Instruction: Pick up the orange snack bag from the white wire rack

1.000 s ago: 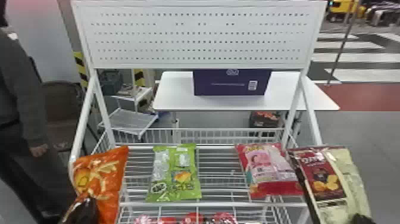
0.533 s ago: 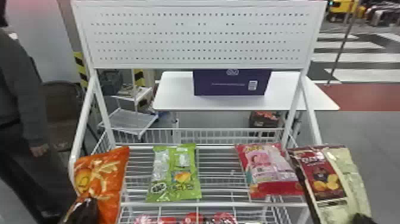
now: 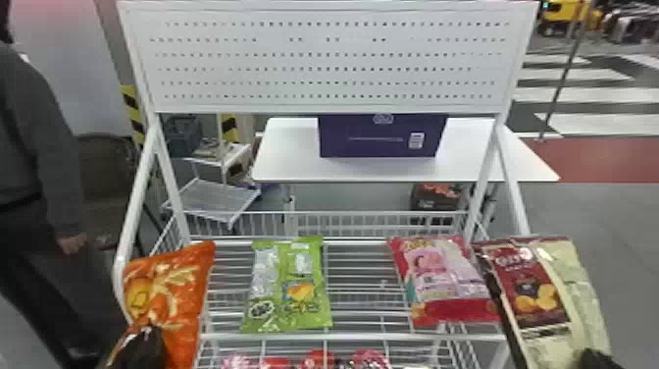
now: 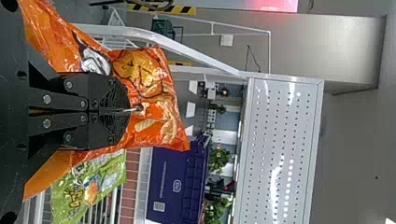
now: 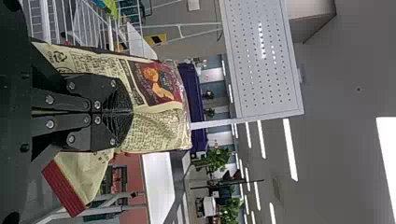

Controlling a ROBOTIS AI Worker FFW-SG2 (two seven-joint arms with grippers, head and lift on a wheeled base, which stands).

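The jaws of the left gripper (image 3: 147, 338) are closed together on the orange snack bag (image 3: 179, 294), with a fold of its shiny film nipped between the two black tips. From where I stand, the bag is at the left side of the white wire rack (image 3: 353, 337), its upper end leaning over toward the shelf and overlapping the slanted post there. I can't tell whether it touches the metal. In the left wrist view, the orange film spreads out on both sides of the fingers and beyond their tips.

The jaws of the right gripper (image 3: 594, 358) are drawn together too, pinching a cream and maroon snack bag (image 3: 554, 304). That one is at the right side of the rack, tilted, with its printed front up.

Between those two, a green snack bag (image 3: 289, 289) lies on the shelf wires, nearer the orange one. A pink and red snack bag (image 3: 436, 279) lies farther right, its edge close beside the cream and maroon bag. Some red packets (image 3: 314, 360) show on the level below, partly cut off.

Above the shelf stands the rack's white perforated board (image 3: 318, 81). Behind it all, a purple box (image 3: 372, 142) sits on a white table (image 3: 294, 169), with a dark crate (image 3: 431, 201) underneath.
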